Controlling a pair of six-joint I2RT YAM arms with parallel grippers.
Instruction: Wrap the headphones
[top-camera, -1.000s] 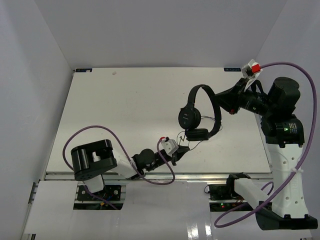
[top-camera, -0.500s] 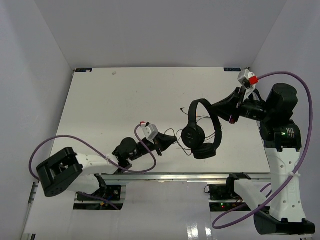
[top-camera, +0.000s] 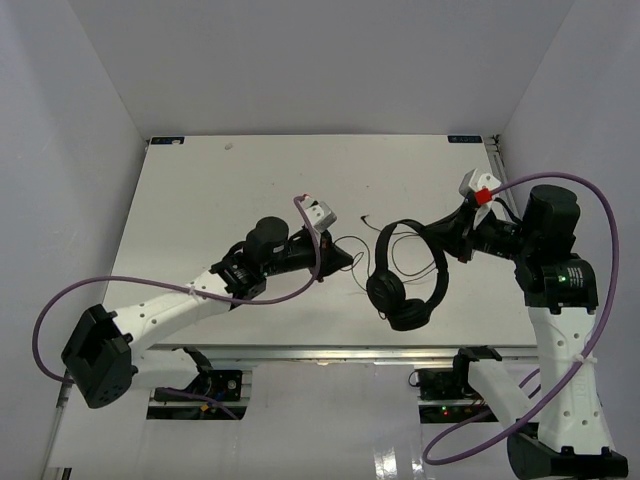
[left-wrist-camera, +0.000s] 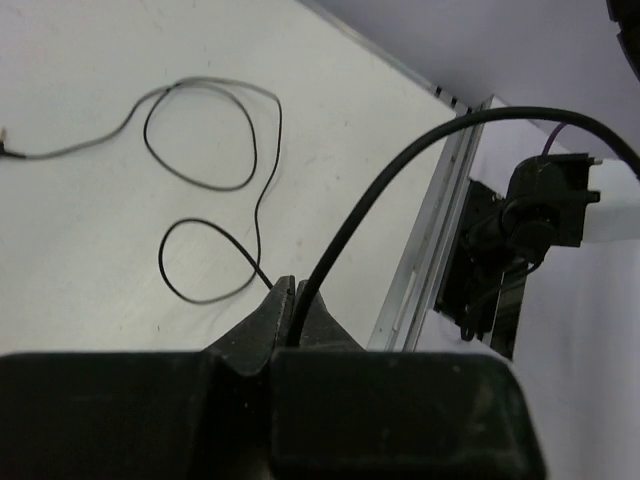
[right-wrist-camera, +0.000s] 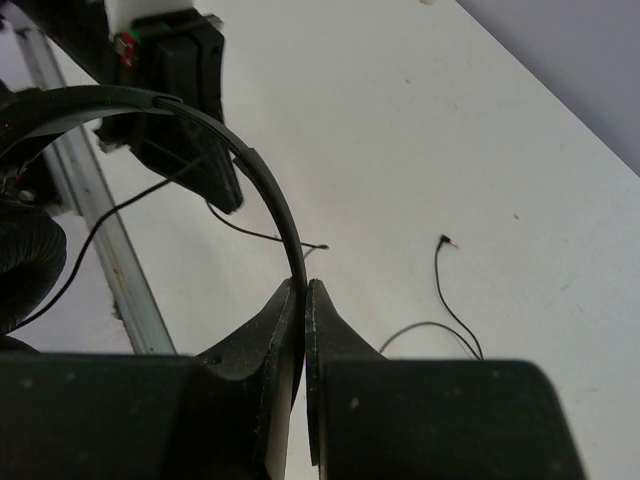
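Note:
The black headphones (top-camera: 405, 275) hang over the table's middle right, earcups low. My right gripper (top-camera: 444, 242) is shut on the thin headband (right-wrist-camera: 278, 200), which arches out of the jaws (right-wrist-camera: 303, 290) toward an earcup (right-wrist-camera: 18, 262) at the left edge. My left gripper (top-camera: 355, 262) sits just left of the earcups, shut (left-wrist-camera: 292, 292) on the black cord (left-wrist-camera: 380, 180). More cord lies in loose loops (left-wrist-camera: 205, 130) on the white table, ending in the plug (right-wrist-camera: 445, 240).
The table's metal front rail (top-camera: 300, 350) shows as a rail edge (left-wrist-camera: 430, 250) in the left wrist view. A purple arm cable (top-camera: 290, 297) loops beside the left wrist. White walls enclose the table.
My left arm moved a little up and away from the front edge and closed on the cord. My right gripper brought the headphones down and nearer the front, still holding the headband.

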